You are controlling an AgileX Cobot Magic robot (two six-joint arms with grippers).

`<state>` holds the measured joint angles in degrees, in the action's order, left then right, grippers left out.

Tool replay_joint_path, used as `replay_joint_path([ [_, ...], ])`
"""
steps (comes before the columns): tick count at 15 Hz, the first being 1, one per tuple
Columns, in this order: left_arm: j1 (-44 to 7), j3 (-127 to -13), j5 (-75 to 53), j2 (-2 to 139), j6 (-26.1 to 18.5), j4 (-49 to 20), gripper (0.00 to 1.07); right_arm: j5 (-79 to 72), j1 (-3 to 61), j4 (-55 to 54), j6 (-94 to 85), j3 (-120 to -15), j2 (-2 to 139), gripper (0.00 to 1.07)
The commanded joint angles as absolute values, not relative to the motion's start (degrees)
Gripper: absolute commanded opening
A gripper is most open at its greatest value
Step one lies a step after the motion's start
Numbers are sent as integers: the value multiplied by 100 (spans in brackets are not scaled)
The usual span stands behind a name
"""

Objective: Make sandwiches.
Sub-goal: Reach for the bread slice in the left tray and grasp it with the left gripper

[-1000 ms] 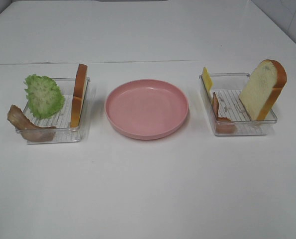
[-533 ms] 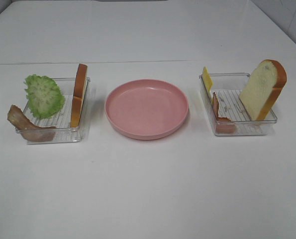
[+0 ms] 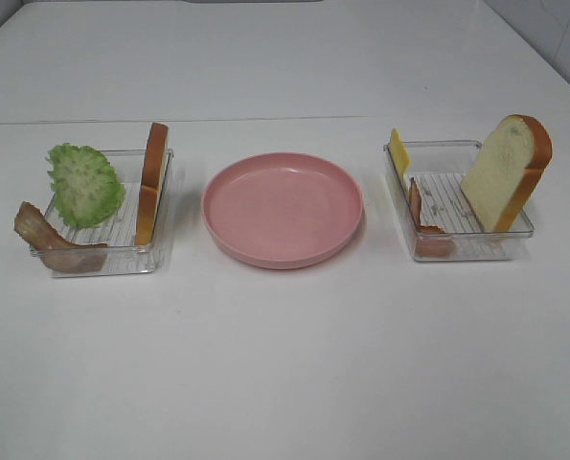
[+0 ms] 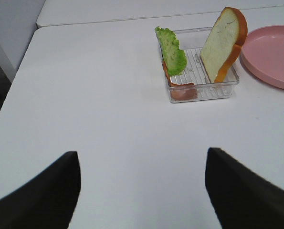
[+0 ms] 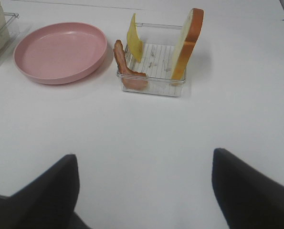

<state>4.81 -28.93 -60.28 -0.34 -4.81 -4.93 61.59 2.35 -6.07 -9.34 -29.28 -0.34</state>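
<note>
Zero change over the last second. Left gripper and right gripper spread wide, holding nothing. Pink plate bare: stacking not begun.

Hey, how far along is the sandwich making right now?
Nothing done: the pink plate is bare. Nothing in hand: left gripper and right gripper show open, empty jaws. To do: stack left bread, lettuce, left bacon from the left tray, and right bread, cheese, right bacon from the right tray.

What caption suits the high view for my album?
Pink plate between two clear trays of bread, lettuce, bacon and cheese.
</note>
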Motion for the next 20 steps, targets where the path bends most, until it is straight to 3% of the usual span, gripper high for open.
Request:
replay_joint_path([
  [1, 493, -2888, -5959, -143, -487, -527, 70, 6102, 206, -596, -888, -2905, -109, 74],
  [20, 493, -2888, -5959, -143, -487, -527, 70, 6102, 206, -596, -888, -2905, -109, 74],
])
